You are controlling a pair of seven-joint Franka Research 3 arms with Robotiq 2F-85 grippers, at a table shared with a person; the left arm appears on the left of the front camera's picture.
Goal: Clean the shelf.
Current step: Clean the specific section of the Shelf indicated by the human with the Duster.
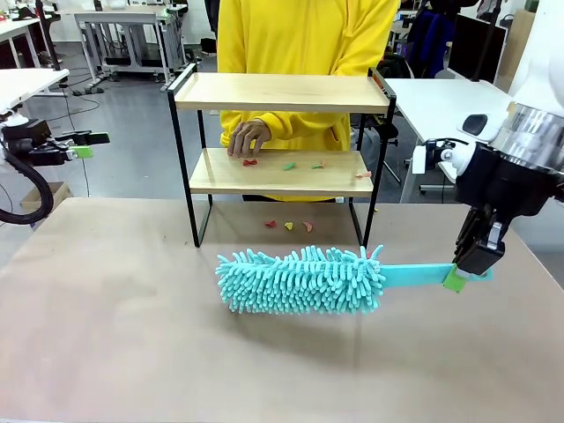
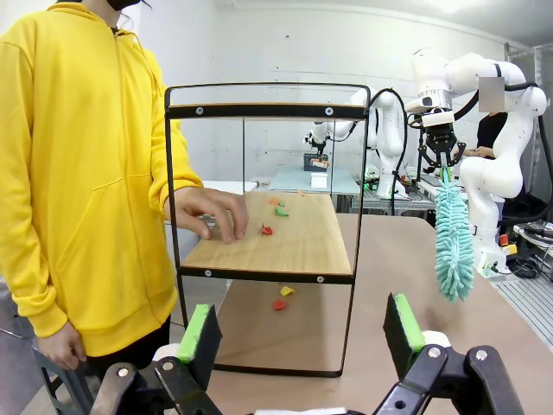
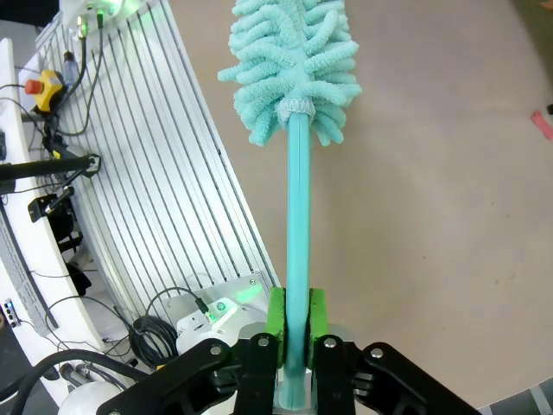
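Right claw (image 1: 464, 277) clenched on teal duster (image 1: 300, 280) handle. Its long axis runs left-right along the bench (image 1: 106, 300). Shelf (image 1: 282, 92) stands just far of the duster head, far-left of the right claw, scraps (image 1: 289, 165) on its lower board. Left claw (image 1: 84, 145) released, far left.

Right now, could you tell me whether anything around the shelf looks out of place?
Small red, green and yellow scraps lie scattered on the lower board of the shelf, with a few more on the table under it. They look like litter; nothing else seems askew.
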